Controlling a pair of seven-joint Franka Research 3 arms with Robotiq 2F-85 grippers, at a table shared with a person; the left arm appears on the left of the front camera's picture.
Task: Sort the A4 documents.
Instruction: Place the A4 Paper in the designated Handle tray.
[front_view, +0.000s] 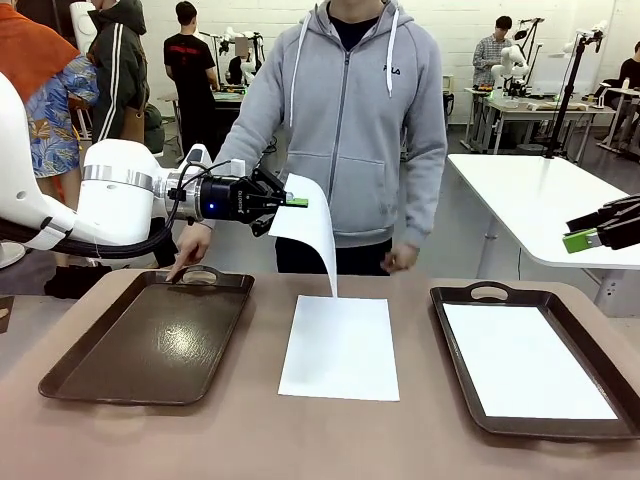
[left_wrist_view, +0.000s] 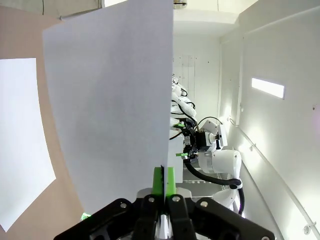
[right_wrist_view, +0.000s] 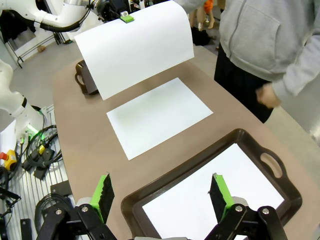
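Left end effector (front_view: 298, 202) pinching top edge of sheet (front_view: 312, 235), which hangs down to its right; left tray (front_view: 150, 345) below-left, nearest this arm. Right end effector (right_wrist_view: 162, 192) wide, empty.

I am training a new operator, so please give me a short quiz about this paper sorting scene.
1. True or false: the left gripper is shut on a hanging white sheet.
2. How many sheets lie flat? A one, B two, C three.
3. Fill in: the right gripper stands ____.
Key: 1 true. 2 B: the middle sheet on the table, the tray sheet in the right tray. 3 open.
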